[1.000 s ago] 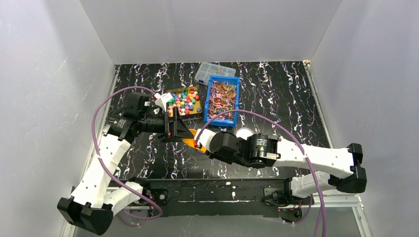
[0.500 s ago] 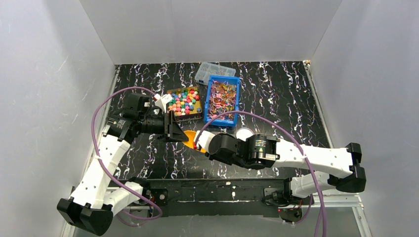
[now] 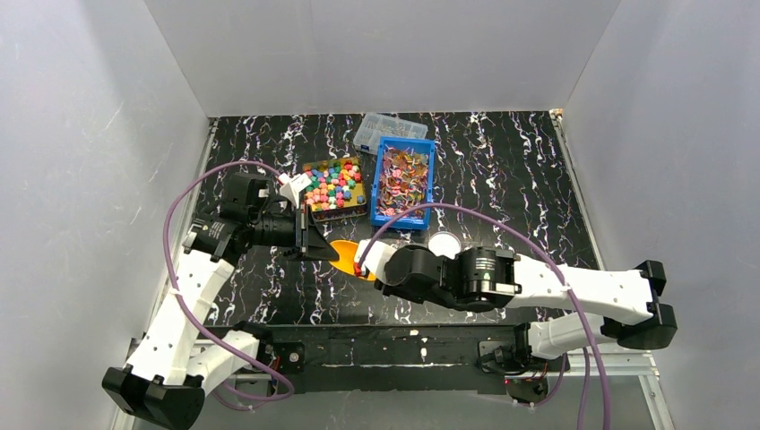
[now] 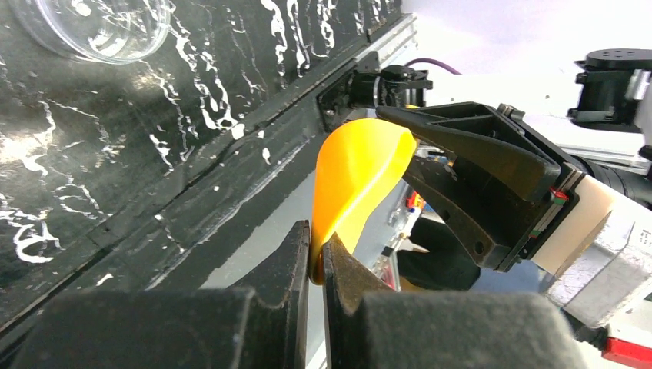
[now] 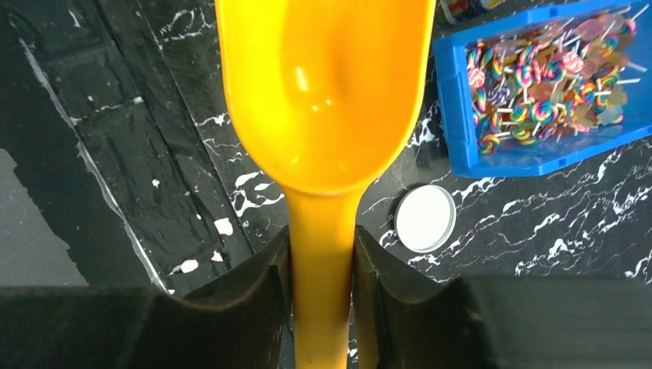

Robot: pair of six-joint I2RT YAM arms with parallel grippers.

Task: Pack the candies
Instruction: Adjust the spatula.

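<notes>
Now pinches scoop (image 4: 357,165) rim with left tool (image 4: 316,250), spread a second ago. Loosens grip on handle with right tool (image 5: 321,250). Tug-test left pinch before fully freeing right; slip risk on thin rim.

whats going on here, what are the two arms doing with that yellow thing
Both arms are at one yellow scoop. The right gripper is opening around its handle, and the left gripper pinches the rim of its bowl. The scoop is empty, on the near side of the colourful candies and the blue bin of lollipops. Nothing has been scooped yet.
</notes>
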